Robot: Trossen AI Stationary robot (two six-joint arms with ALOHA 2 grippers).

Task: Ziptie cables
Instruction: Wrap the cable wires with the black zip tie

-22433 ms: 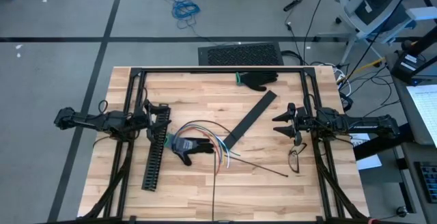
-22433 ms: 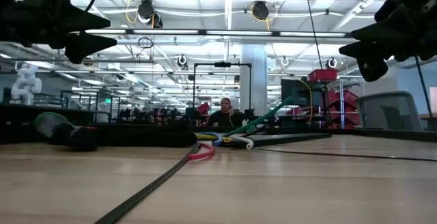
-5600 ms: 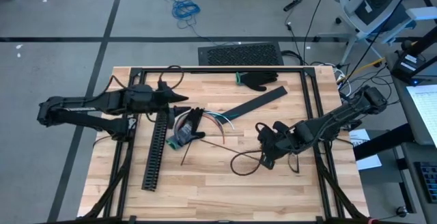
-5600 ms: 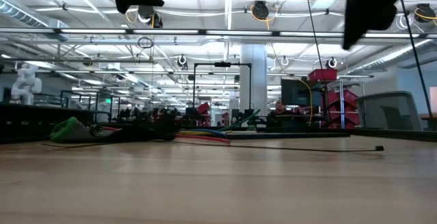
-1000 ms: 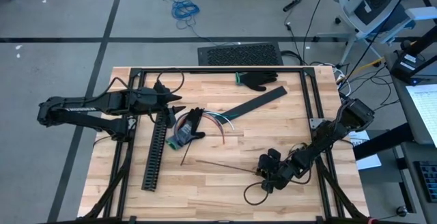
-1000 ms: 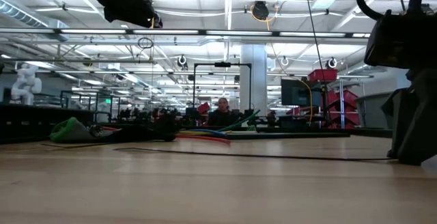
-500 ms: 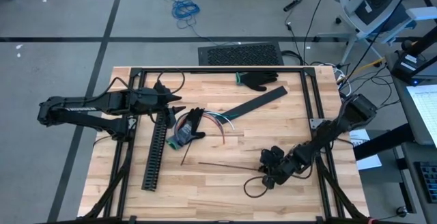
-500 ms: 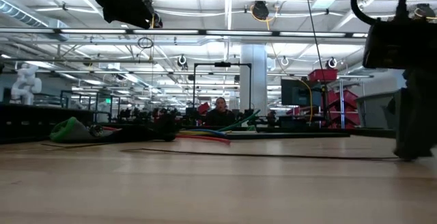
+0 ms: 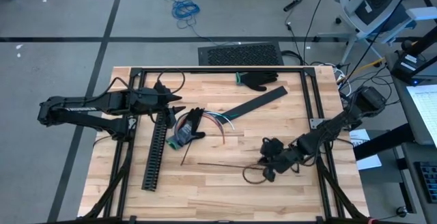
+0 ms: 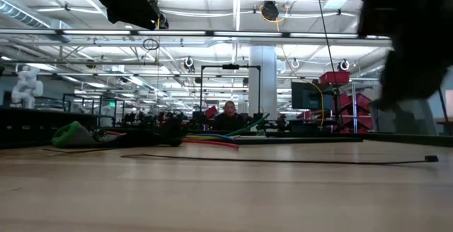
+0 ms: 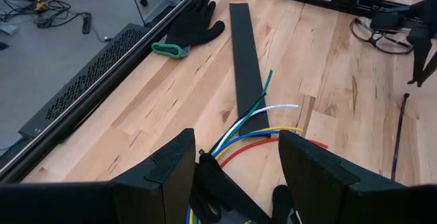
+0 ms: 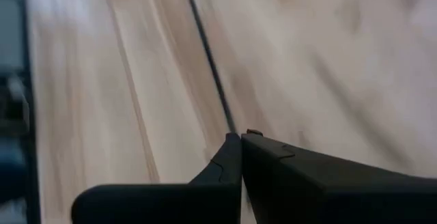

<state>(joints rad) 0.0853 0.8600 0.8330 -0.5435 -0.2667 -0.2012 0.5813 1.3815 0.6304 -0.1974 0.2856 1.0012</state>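
Right pincer (image 9: 267, 166) was shut above the zip tie's (image 9: 229, 163) end near the counter's (image 9: 225, 197) front-right; that thin strap could've slipped. Left pincer (image 9: 179, 102) hung apart over the cables (image 9: 205, 119) mid-counter.

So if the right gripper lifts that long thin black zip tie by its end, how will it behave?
The zip tie is a very thin strip lying flat, so it is probably light and should droop or whip when lifted. The right gripper, shut above its end, would pinch a narrow smooth tip that could slip or twist. Being flat, it shouldn't roll.
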